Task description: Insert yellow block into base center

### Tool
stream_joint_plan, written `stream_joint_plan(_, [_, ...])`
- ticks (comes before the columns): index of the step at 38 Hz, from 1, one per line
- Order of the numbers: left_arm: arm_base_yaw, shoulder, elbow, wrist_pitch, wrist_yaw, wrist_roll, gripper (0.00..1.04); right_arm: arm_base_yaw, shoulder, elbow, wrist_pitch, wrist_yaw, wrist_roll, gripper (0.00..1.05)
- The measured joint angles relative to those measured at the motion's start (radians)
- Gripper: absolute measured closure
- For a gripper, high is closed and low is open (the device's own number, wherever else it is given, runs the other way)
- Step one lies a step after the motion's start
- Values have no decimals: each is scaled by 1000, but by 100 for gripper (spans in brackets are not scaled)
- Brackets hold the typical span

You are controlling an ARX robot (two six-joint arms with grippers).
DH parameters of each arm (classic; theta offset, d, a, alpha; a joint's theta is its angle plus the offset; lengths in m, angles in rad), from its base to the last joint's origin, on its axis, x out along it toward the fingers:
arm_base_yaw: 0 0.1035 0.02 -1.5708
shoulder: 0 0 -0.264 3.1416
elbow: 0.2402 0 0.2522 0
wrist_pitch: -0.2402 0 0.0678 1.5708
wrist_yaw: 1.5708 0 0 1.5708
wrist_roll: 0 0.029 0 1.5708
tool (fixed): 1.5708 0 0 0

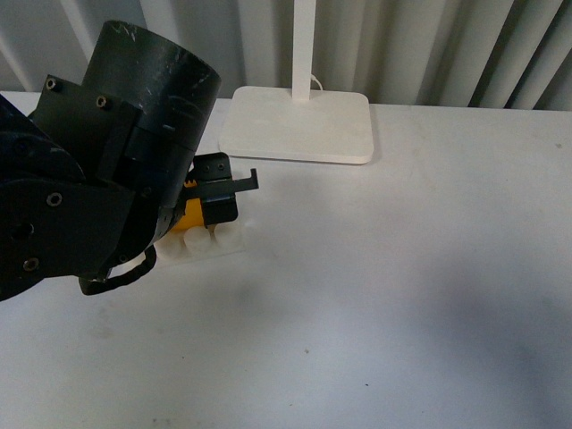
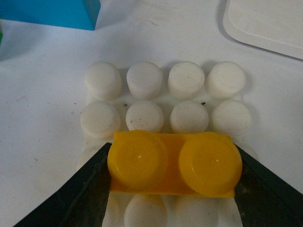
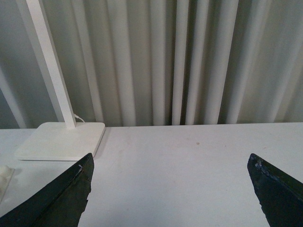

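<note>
Yellow block (image 2: 173, 163) is clamped end to end between the two dark fingers of the left gripper (image 2: 173, 166), one finger pressed against each short end, with its two round studs facing up. It hangs over the base (image 2: 144, 80), the white studded plate, across the grid's two middle columns and over an inner row of studs. Two full rows of base studs show clear on one side of it and part of another row on the other. Whether the block is already seated on the studs or just above them cannot be told.

In the front view the base lies on the left part of the white table (image 1: 402, 295), mostly hidden under the left arm, just nearer than the left corner of the white slab (image 1: 299, 125) with its upright pole. A blue brick (image 2: 52, 12) lies near the base, apart from it. The right gripper (image 3: 169, 189) is spread wide and empty above bare tabletop, facing the pleated curtain (image 3: 189, 56).
</note>
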Motion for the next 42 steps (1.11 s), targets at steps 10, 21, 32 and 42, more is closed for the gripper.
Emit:
stream_joint_plan(10, [-10,28,-8,39,-13,-34,40,0,0,0,0,0,0,9])
stream_joint_plan(21, [-21,50,-27,87,-26,-45,40,0,0,0,0,0,0,9])
stream_joint_plan(32, [-33,83,-31,109,-51,-46,40,0,0,0,0,0,0,9])
stream_joint_plan(42, [-30,86,-42,121,-50,-43,40,0,0,0,0,0,0,9])
